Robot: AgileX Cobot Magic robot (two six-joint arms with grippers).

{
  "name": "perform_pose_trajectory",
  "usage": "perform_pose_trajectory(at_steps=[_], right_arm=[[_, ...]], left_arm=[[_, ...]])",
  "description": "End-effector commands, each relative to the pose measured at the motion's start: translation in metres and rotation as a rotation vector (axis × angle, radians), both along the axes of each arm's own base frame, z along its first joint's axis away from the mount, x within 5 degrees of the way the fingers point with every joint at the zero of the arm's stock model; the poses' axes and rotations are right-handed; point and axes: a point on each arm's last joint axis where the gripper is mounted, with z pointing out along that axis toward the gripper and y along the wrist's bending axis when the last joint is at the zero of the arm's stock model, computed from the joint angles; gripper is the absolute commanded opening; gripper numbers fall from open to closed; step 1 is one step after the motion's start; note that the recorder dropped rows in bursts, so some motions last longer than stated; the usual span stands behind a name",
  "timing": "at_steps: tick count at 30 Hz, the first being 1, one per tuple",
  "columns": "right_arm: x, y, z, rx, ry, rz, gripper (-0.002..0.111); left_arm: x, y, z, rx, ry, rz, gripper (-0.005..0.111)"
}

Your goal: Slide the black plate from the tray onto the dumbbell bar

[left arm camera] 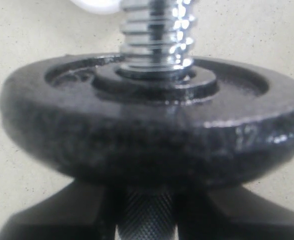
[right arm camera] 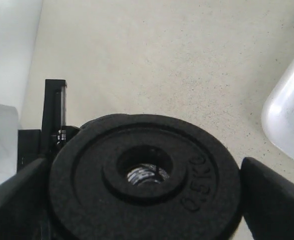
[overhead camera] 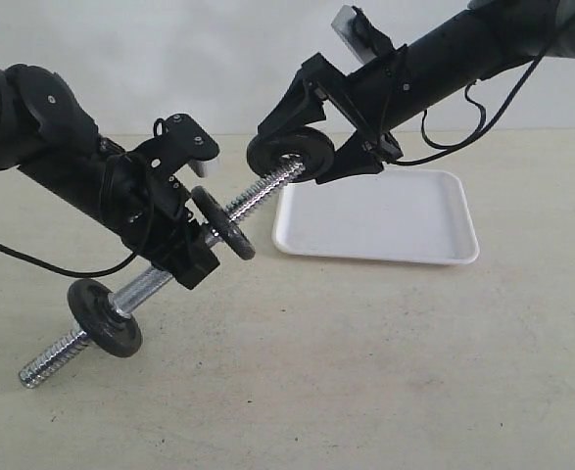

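The right gripper's (overhead camera: pixel 292 156) jaws stand wide, clamping the black plate (right arm camera: pixel 144 196) by its rim. The left gripper's (overhead camera: pixel 197 257) jaws are pinched on the dumbbell bar's (overhead camera: pixel 263 196) knurled middle. The tray (overhead camera: pixel 434 250) lies below the right jaws. The bar's threaded tip shows inside the held plate's hole. A second plate (overhead camera: pixel 223 223) sits on the bar just ahead of the left jaws.

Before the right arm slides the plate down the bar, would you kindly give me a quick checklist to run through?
1. Right gripper holds the black plate by its rim: ok.
2. Left gripper clamps the dumbbell bar: ok.
3. Bar's threaded tip lined up with the plate's hole: ok.
4. Tip already in the hole: ok.
5. Bare thread ahead, up to the mounted plate: ok.
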Motion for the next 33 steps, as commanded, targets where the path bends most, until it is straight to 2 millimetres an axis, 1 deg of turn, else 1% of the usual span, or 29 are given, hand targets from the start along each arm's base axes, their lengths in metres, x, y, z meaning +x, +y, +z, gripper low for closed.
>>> perform_pose_trajectory(at_steps=[1, 8, 15, 18, 25, 29, 33], right_arm=[[-0.004, 0.005, 0.013, 0.067, 0.004, 0.016, 0.003], [-0.004, 0.005, 0.013, 0.067, 0.004, 0.016, 0.003], [-0.004, 0.005, 0.013, 0.067, 0.005, 0.015, 0.003], [-0.004, 0.005, 0.013, 0.067, 0.005, 0.015, 0.003], [-0.004, 0.005, 0.013, 0.068, 0.011, 0.012, 0.003], [-0.006, 0.010, 0.013, 0.068, 0.015, 0.022, 0.003], [-0.012, 0.022, 0.012, 0.064, -0.014, 0.070, 0.003]], left_arm=[[0.009, 0.004, 0.037, -0.091, -0.123, 0.097, 0.004], [0.009, 0.004, 0.036, -0.090, -0.123, 0.095, 0.004], [0.015, 0.016, 0.037, -0.105, -0.108, 0.162, 0.004], [0.015, 0.020, 0.040, -0.113, -0.108, 0.178, 0.004], [0.013, 0.020, 0.051, -0.145, -0.132, 0.192, 0.004], [0.013, 0.019, 0.052, -0.154, -0.138, 0.181, 0.004], [0.013, 0.019, 0.052, -0.155, -0.137, 0.182, 0.004]])
